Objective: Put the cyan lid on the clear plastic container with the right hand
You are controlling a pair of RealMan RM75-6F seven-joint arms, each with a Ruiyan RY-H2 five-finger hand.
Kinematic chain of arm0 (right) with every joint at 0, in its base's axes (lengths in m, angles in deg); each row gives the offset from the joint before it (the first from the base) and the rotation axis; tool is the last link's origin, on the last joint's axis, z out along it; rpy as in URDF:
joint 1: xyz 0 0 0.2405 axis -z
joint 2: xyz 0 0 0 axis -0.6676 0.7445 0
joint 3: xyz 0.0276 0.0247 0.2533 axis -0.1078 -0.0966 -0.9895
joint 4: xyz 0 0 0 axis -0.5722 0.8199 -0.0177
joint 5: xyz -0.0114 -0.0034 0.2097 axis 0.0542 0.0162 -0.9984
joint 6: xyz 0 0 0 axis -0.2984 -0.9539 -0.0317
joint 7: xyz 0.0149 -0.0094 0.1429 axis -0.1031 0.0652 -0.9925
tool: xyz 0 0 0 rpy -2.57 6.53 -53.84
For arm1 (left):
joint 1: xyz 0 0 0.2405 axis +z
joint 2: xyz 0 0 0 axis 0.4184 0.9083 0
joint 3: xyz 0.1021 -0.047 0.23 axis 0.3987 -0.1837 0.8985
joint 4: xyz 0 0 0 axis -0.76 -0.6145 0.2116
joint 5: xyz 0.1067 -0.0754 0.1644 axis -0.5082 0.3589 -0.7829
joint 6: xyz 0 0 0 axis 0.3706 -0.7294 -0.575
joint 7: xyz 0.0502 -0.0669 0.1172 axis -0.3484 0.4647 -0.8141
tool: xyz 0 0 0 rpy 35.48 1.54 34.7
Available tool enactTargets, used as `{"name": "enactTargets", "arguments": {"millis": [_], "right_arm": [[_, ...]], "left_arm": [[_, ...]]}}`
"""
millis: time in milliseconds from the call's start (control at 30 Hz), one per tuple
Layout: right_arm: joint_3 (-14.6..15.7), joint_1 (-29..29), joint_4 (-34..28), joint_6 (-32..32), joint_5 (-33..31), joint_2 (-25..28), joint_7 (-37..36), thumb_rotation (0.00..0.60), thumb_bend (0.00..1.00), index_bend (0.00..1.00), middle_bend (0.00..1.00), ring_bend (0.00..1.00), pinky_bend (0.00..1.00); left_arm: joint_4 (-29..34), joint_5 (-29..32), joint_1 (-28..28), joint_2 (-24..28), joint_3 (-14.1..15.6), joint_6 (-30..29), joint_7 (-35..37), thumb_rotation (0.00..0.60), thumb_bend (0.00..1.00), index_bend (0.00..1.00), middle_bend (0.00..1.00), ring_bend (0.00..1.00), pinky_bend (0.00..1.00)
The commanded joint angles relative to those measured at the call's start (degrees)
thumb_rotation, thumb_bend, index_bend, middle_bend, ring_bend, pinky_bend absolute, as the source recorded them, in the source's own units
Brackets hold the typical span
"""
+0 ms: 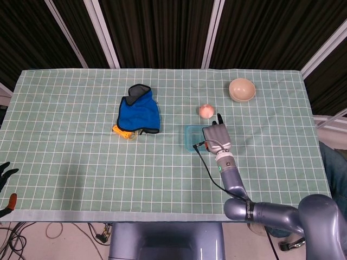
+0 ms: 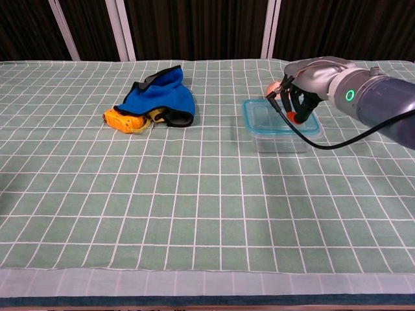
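Note:
The cyan lid [image 2: 272,116] lies flat on the clear plastic container [image 2: 280,138], right of the table's middle. In the head view only the lid's left part [image 1: 190,138] shows beside my right hand [image 1: 216,136]. That hand [image 2: 300,98] hovers over the lid's far right corner, palm down, its fingers bent downward and touching or nearly touching the lid. It holds nothing. At the head view's lower left edge, off the table, dark fingertips of my left hand [image 1: 4,173] show; how they stand is unclear.
A peach-coloured ball [image 1: 206,110] lies just behind the container, and a beige bowl [image 1: 242,89] stands at the back right. A blue and black cloth [image 2: 159,97] partly covers a yellow-orange object [image 2: 124,120] left of centre.

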Motion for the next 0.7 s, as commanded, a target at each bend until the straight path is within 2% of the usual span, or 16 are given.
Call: {"name": "enactTargets", "arguments": {"millis": [33,367,700], "right_arm": [[-0.19,0.43,0.03,0.0,0.45,-0.16,0.03,0.6,0.48,0.7,0.58,0.28,0.0],[-1.24,1.37,-2.46,0.9,-1.22,1.33,0.92,0.6,0.48,0.69,0.58,0.28,0.0],[-0.35,3.25,-1.27,-1.05,2.89,0.28,-0.47,0.6,0.48,0.7,0.58,0.28,0.0]], "left_arm": [[0.01,-0.01,0.0,0.02,0.02,0.02,0.02,0.6,0.52,0.14,0.0,0.0,0.0],[-0.03,-0.01,0.0,-0.01,0.03,0.03,-0.1,0.6,0.52,0.14,0.0,0.0,0.0],[-0.02,0.1,0.0,-0.04,0.02,0.07,-0.21,0.6,0.52,0.14,0.0,0.0,0.0]]}}
